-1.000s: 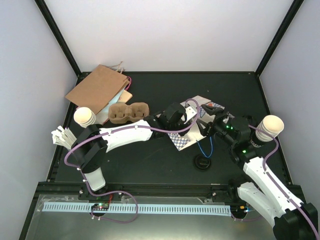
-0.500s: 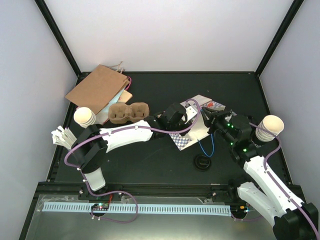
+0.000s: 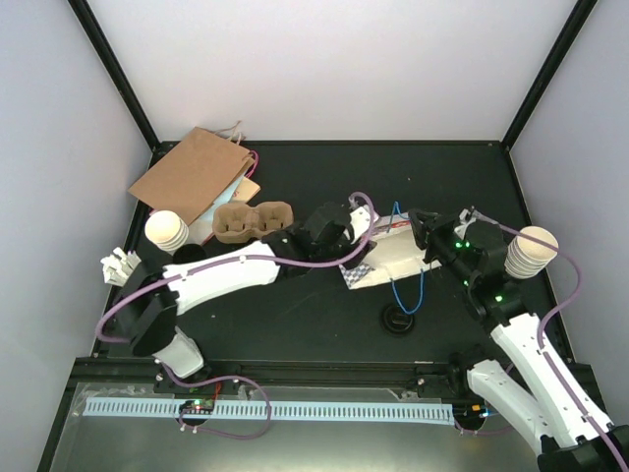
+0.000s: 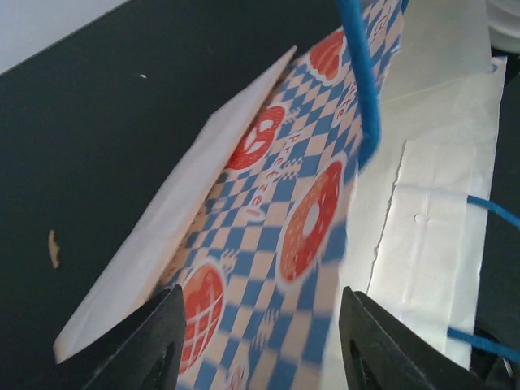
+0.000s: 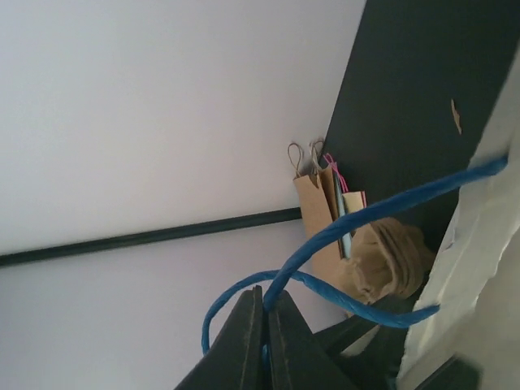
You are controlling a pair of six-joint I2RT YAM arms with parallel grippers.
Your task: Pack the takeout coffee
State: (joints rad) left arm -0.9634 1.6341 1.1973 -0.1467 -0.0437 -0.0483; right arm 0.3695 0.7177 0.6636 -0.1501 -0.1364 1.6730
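The counter (image 3: 295, 324) shows the checked bag (image 4: 301, 236) swung round. The left gripper (image 4: 262, 299) has just let go, jaws now apart over it, while the right gripper (image 5: 264, 325) has snapped closed on the blue handle (image 5: 390, 205). They're opening the bag, I reckon; the takeout coffee (image 3: 398, 320) sits lidded on the counter just beside it, not yet packed.

In the left wrist view my left end effector (image 4: 262, 296) is cut off at 6 o'clock. The bag (image 4: 284, 236) runs out of frame there and at 12, and its handle (image 4: 361, 89) is blurred. From above, my left arm hides the bag's 9 o'clock end. In the right wrist view the carrier (image 5: 390, 260) is soft and half hidden behind the handle.
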